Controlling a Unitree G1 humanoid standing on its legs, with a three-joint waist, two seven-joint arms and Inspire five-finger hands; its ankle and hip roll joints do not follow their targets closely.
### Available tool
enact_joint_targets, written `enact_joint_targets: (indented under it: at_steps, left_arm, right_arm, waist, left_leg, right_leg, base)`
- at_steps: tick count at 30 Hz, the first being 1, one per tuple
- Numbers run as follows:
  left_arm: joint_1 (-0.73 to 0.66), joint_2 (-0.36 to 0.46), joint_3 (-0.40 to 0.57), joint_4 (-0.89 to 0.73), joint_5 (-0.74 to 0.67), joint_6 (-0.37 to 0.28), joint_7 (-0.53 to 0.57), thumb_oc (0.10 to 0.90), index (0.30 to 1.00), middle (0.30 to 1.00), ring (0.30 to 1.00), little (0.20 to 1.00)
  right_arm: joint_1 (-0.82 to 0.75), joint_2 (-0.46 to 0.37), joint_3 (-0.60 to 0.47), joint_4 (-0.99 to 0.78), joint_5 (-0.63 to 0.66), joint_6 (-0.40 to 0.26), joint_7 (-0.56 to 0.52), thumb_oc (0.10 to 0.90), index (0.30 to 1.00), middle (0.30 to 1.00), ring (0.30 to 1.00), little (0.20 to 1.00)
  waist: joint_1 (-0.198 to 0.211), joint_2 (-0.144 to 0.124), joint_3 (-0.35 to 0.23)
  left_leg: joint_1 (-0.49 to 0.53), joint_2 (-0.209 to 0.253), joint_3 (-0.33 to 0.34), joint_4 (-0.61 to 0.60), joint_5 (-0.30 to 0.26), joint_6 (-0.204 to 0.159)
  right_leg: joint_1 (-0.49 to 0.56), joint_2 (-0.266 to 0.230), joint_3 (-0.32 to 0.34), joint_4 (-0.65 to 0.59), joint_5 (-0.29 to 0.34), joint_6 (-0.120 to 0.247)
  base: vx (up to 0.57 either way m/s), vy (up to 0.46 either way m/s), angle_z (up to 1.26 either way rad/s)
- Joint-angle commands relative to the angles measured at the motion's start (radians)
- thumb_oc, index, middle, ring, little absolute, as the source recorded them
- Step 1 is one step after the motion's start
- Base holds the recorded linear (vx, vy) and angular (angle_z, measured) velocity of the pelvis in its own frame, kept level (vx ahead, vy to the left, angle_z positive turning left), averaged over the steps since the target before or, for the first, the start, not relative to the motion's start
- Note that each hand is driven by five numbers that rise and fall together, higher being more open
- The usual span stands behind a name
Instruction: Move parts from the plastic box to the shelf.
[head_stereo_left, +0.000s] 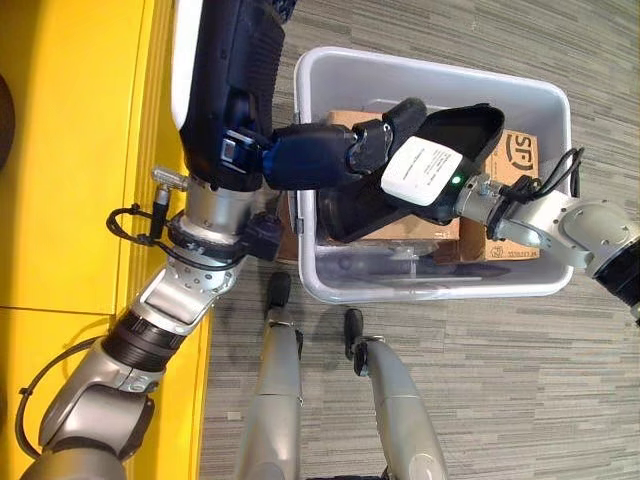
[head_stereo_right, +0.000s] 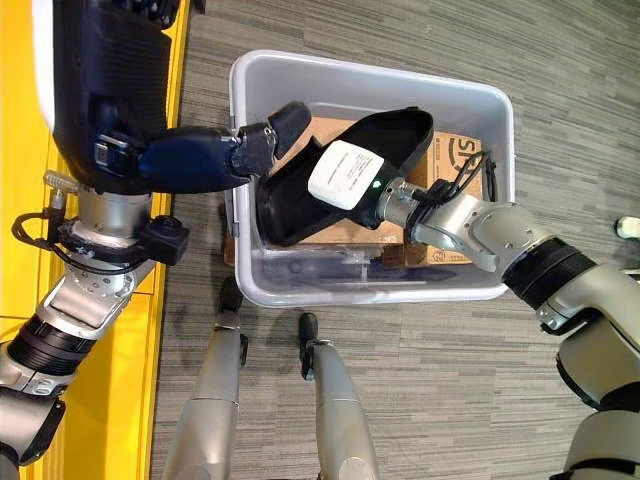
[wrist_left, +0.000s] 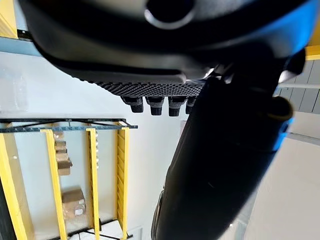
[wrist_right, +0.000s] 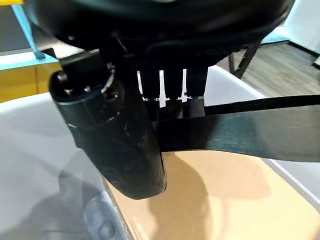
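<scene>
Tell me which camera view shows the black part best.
The right eye view: the black part lies whole above the plastic box, with the right hand at its middle and the left hand near its left end. The left eye view shows it similarly. The right wrist view catches an edge; the left wrist view, a dark blur.

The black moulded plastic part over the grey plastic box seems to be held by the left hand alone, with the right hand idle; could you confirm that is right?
Not quite: the right hand is not idle. The right wrist view shows its fingers and thumb pinching the black moulded plastic part, and the right eye view shows the left hand near the part's left end, over the grey plastic box.
</scene>
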Motion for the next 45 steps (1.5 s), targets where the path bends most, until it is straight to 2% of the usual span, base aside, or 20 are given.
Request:
enact_joint_targets:
  at_steps: [1, 6, 9, 10, 11, 14, 18, 27, 33, 35, 37, 38, 39, 41, 45]
  left_arm:
    - [-0.073, 0.005, 0.064, -0.103, -0.032, -0.055, -0.052, 0.900, 1.000, 1.000, 1.000, 1.000]
    - [-0.059, 0.004, 0.073, -0.104, -0.058, -0.039, -0.083, 0.900, 1.000, 1.000, 1.000, 1.000]
    - [-0.057, 0.000, 0.084, -0.100, -0.081, -0.038, -0.108, 0.900, 1.000, 1.000, 1.000, 1.000]
    - [-0.057, -0.001, 0.084, -0.099, -0.083, -0.038, -0.111, 0.900, 1.000, 1.000, 1.000, 1.000]
    - [-0.057, -0.012, 0.085, -0.093, -0.076, -0.036, -0.104, 0.900, 1.000, 1.000, 1.000, 1.000]
    - [-0.059, -0.040, 0.093, -0.069, -0.079, -0.049, -0.107, 0.900, 1.000, 1.000, 1.000, 1.000]
    - [-0.066, -0.076, 0.116, -0.065, -0.070, -0.026, -0.120, 0.900, 1.000, 1.000, 1.000, 1.000]
    - [-0.069, -0.108, 0.134, -0.077, -0.042, 0.003, -0.110, 0.900, 1.000, 1.000, 1.000, 1.000]
    - [-0.072, -0.121, 0.133, -0.080, -0.012, 0.036, -0.128, 0.900, 1.000, 1.000, 1.000, 1.000]
    - [-0.072, -0.122, 0.128, -0.081, 0.006, 0.064, -0.139, 0.900, 1.000, 1.000, 1.000, 1.000]
    - [-0.073, -0.106, 0.120, -0.079, 0.032, 0.154, -0.180, 0.900, 1.000, 1.000, 1.000, 1.000]
    - [-0.073, -0.104, 0.119, -0.078, 0.039, 0.166, -0.187, 0.900, 1.000, 1.000, 1.000, 1.000]
    - [-0.062, -0.082, 0.106, -0.055, 0.075, 0.230, -0.208, 0.900, 1.000, 1.000, 1.000, 1.000]
    - [-0.052, -0.068, 0.098, -0.038, 0.058, 0.262, -0.227, 0.900, 1.000, 1.000, 1.000, 1.000]
    - [0.023, -0.007, 0.075, 0.061, 0.133, 0.365, -0.295, 0.900, 1.000, 1.000, 1.000, 1.000]
  right_arm:
    - [-0.174, -0.068, 0.024, -0.053, 0.038, -0.003, -0.037, 0.400, 0.300, 0.300, 0.300, 0.300]
    - [-0.154, -0.060, 0.012, -0.068, 0.088, 0.052, -0.024, 0.400, 0.300, 0.300, 0.300, 0.300]
    - [-0.107, -0.050, -0.034, -0.056, 0.181, 0.150, -0.023, 0.400, 0.300, 0.300, 0.300, 0.300]
    - [-0.099, -0.049, -0.043, -0.056, 0.205, 0.162, -0.030, 0.400, 0.300, 0.300, 0.300, 0.300]
    - [-0.058, -0.038, -0.101, -0.056, 0.281, 0.201, -0.062, 0.400, 0.300, 0.300, 0.300, 0.300]
    - [0.034, -0.002, -0.249, -0.057, 0.299, 0.208, -0.081, 0.400, 0.300, 0.300, 0.300, 0.300]
    - [0.137, 0.019, -0.386, -0.100, 0.294, 0.207, -0.045, 0.400, 0.300, 0.300, 0.300, 0.300]
    - [0.330, 0.003, -0.544, -0.179, 0.351, 0.182, -0.025, 0.400, 0.300, 0.300, 0.300, 0.300]
    - [0.382, 0.015, -0.581, -0.201, 0.330, 0.141, -0.004, 0.400, 0.300, 0.300, 0.300, 0.300]
    - [0.392, 0.013, -0.583, -0.202, 0.340, 0.133, -0.010, 0.400, 0.300, 0.300, 0.300, 0.300]
    - [0.401, 0.011, -0.597, -0.198, 0.390, 0.124, -0.004, 0.400, 0.300, 0.300, 0.300, 0.300]
    - [0.402, 0.011, -0.599, -0.197, 0.394, 0.122, -0.002, 0.400, 0.300, 0.300, 0.300, 0.300]
    - [0.413, 0.003, -0.616, -0.203, 0.428, 0.110, 0.009, 0.400, 0.300, 0.300, 0.300, 0.300]
    - [0.427, -0.005, -0.628, -0.211, 0.438, 0.101, -0.001, 0.400, 0.300, 0.300, 0.300, 0.300]
    - [0.493, -0.014, -0.713, -0.251, 0.503, 0.074, 0.010, 0.400, 0.300, 0.300, 0.300, 0.300]
  waist:
    - [0.036, -0.003, 0.000]
    - [0.042, 0.000, 0.000]
    - [0.034, 0.008, 0.000]
    - [0.032, 0.009, 0.000]
    - [0.019, 0.018, 0.000]
    - [-0.003, 0.031, 0.000]
    - [-0.032, 0.051, 0.000]
    - [-0.086, 0.068, 0.000]
    - [-0.100, 0.083, -0.001]
    - [-0.103, 0.089, -0.004]
    - [-0.106, 0.096, -0.011]
    - [-0.106, 0.097, -0.013]
    - [-0.110, 0.101, -0.018]
    - [-0.114, 0.106, -0.025]
    - [-0.124, 0.121, -0.060]
  left_leg:
    - [0.084, 0.017, 0.096, 0.017, -0.177, 0.052]
    - [0.080, 0.033, 0.084, 0.027, -0.168, 0.039]
    - [0.085, 0.048, 0.083, 0.029, -0.163, 0.031]
    - [0.086, 0.049, 0.084, 0.029, -0.163, 0.030]
    - [0.094, 0.053, 0.087, 0.031, -0.165, 0.027]
    - [0.113, 0.053, 0.093, 0.030, -0.170, 0.025]
    - [0.134, 0.057, 0.103, 0.024, -0.165, 0.019]
    - [0.230, 0.085, 0.135, -0.027, -0.159, 0.007]
    - [0.280, 0.100, 0.152, -0.057, -0.153, 0.003]
    - [0.288, 0.100, 0.155, -0.061, -0.153, 0.003]
    - [0.306, 0.101, 0.156, -0.076, -0.149, 0.000]
    - [0.307, 0.101, 0.156, -0.079, -0.148, 0.000]
    - [0.321, 0.106, 0.162, -0.090, -0.145, 0.000]
    - [0.328, 0.108, 0.163, -0.100, -0.141, 0.000]
    - [0.380, 0.121, 0.173, -0.147, -0.126, -0.003]
  right_leg:
    - [0.033, 0.014, -0.118, 0.047, -0.040, -0.087]
    - [0.033, 0.017, -0.128, 0.078, -0.066, -0.108]
    - [0.035, 0.023, -0.128, 0.087, -0.075, -0.117]
    - [0.036, 0.023, -0.127, 0.088, -0.076, -0.117]
    - [0.038, 0.024, -0.122, 0.095, -0.082, -0.120]
    - [0.046, 0.025, -0.111, 0.103, -0.090, -0.119]
    - [0.057, 0.027, -0.093, 0.097, -0.089, -0.119]
    - [0.132, 0.021, -0.065, 0.038, -0.076, -0.108]
    - [0.175, 0.019, -0.057, 0.002, -0.069, -0.106]
    - [0.184, 0.017, -0.056, -0.005, -0.068, -0.107]
    - [0.198, 0.015, -0.053, -0.015, -0.066, -0.103]
    - [0.199, 0.015, -0.053, -0.018, -0.065, -0.102]
    - [0.211, 0.012, -0.051, -0.032, -0.058, -0.098]
    - [0.217, 0.011, -0.050, -0.044, -0.052, -0.095]
    - [0.272, 0.003, -0.046, -0.106, -0.032, -0.085]
  base:
    - [0.04, -0.123, 0.16]
    - [0.02, -0.095, 0.08]
    - [-0.01, -0.027, 0.01]
    - [-0.02, 0.042, 0.03]
    - [-0.02, 0.061, 0.02]
    - [-0.02, 0.084, -0.01]
    - [-0.02, 0.100, -0.17]
    - [-0.01, 0.081, -0.11]
    - [-0.01, 0.059, -0.06]
    - [0.00, 0.036, -0.06]
    - [0.00, 0.015, -0.02]
    - [-0.01, 0.032, -0.01]
    - [0.00, 0.000, 0.00]
    - [0.00, 0.033, -0.01]
    - [0.04, 0.055, 0.01]
